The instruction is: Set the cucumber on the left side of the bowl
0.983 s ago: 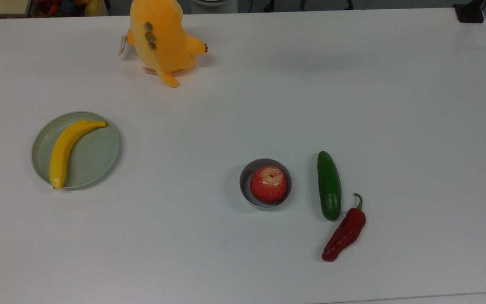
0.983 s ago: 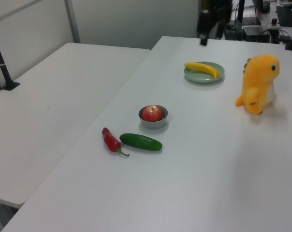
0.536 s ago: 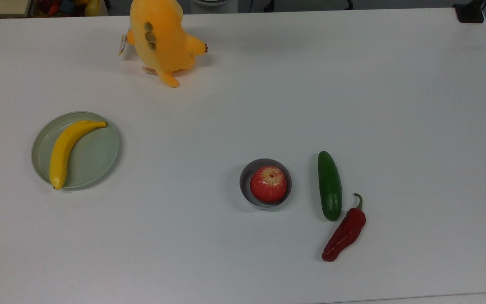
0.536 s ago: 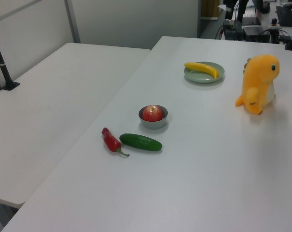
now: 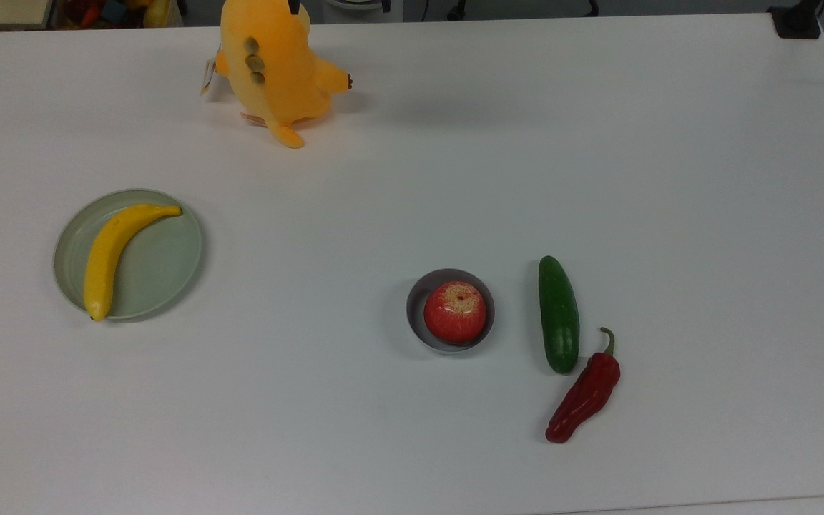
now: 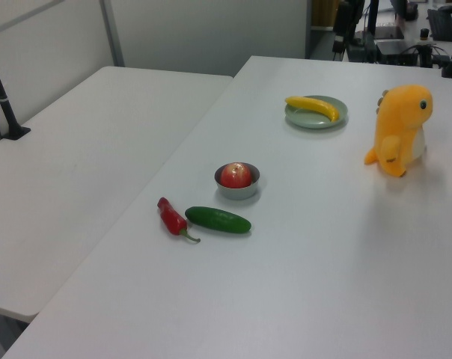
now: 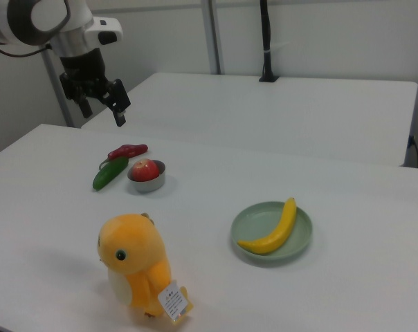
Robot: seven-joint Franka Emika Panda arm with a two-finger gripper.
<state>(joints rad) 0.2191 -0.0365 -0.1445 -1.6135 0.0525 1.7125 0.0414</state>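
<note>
The white counter (image 5: 412,179) is carrying everything while the end effector (image 7: 102,102) is hanging above it, fingers parted and empty (apparently readying an approach), and the cucumber (image 5: 558,315) is lying just beside the apple-filled bowl (image 5: 415,318), on the top view's right, touching the red chili pepper (image 5: 584,397).
</note>
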